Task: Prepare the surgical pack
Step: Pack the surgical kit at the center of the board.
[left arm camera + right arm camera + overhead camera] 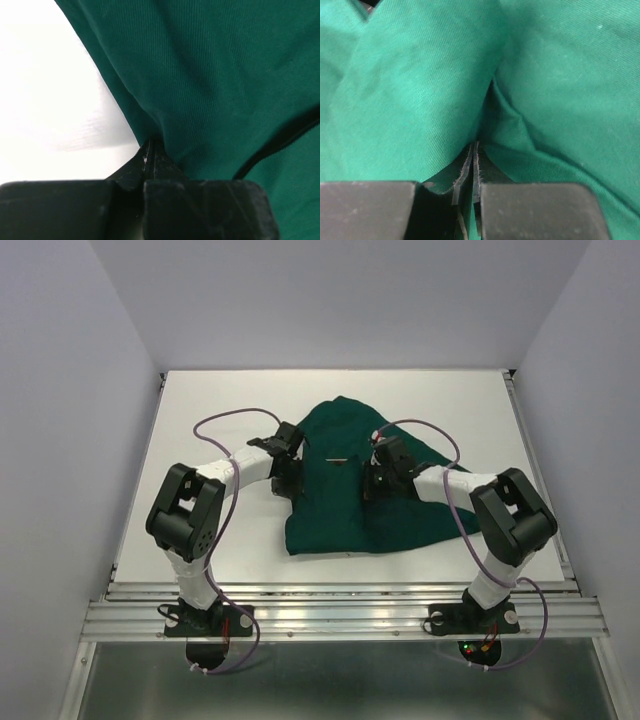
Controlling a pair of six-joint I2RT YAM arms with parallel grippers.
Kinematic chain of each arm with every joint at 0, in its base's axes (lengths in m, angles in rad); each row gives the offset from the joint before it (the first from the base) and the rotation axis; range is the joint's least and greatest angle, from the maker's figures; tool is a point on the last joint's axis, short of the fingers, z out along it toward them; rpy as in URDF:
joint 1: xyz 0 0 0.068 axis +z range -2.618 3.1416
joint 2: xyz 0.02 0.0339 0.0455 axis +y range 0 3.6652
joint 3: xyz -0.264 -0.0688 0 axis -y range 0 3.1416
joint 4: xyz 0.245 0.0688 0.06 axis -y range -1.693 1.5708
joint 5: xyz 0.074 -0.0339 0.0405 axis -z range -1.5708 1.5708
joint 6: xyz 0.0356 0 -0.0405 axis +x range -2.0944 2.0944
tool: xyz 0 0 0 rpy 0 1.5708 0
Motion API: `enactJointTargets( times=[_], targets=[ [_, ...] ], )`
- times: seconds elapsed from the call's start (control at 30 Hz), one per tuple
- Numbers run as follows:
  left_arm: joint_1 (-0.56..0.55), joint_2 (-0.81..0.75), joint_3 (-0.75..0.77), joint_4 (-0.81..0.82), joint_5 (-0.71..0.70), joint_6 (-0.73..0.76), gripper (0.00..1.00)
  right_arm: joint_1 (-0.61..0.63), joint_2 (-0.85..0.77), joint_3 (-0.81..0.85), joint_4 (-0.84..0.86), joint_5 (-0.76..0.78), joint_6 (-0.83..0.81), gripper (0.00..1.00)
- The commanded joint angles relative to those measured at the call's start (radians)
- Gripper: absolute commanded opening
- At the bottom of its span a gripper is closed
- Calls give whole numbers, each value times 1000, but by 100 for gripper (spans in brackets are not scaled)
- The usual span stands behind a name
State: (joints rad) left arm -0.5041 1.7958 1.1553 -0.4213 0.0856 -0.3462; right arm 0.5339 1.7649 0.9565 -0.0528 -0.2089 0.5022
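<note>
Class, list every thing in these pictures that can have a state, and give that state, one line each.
drape, crumpled and folded over itself on the table, pinched at two places.
left gripper, shut on the drape's edge.
right gripper, shut on a fold of the drape.

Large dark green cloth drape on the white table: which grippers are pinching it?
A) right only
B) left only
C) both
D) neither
C: each wrist view shows shut black fingers nipping a fold of the large dark green cloth drape, left gripper and right gripper alike.
</note>
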Motion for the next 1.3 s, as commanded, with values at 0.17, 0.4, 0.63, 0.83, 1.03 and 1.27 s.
enactJointTargets(
  times=[0.17,0.4,0.63,0.83,1.03,1.27],
  targets=[
    [102,-79,202,-131,-168,36,0,15,-177,77,-99,204,-89,28],
    [185,115,626,-171,-90,96,7,-112,-81,269,-102,217,-154,43],
    [185,350,964,-175,78,151,39,-212,174,597,-122,77,-171,63],
    [185,479,1058,-102,225,184,56,-258,462,962,-200,-15,-197,68],
    [185,605,1133,-41,302,187,59,-276,681,1225,-222,-46,-203,73],
    [191,706,1187,72,324,153,57,-276,749,1262,-225,-63,-179,73]
  ],
)
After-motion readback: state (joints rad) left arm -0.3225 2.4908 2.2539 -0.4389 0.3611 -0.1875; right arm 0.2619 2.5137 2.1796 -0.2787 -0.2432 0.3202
